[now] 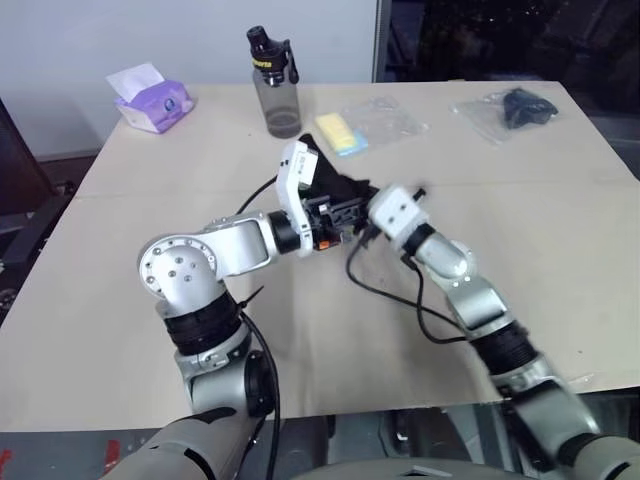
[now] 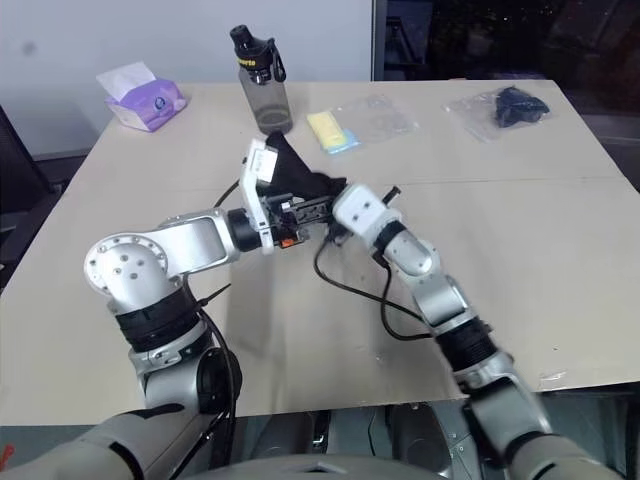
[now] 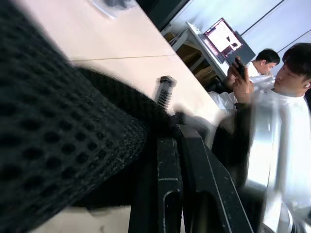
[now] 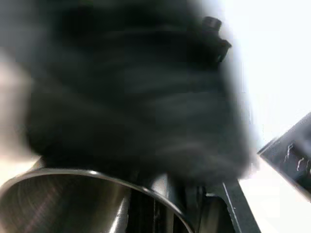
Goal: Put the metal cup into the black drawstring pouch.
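Right wrist view: right gripper clamps the metal cup; left gripper pinches the black drawstring pouch.

Even indoor light; blurred, dim wrist views.

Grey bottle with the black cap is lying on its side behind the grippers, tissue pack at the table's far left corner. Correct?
Not quite. The grey bottle stands upright, black cap on top, as the left eye view shows. The rest holds: it is behind the grippers, and the tissue pack sits at the table's far left corner.
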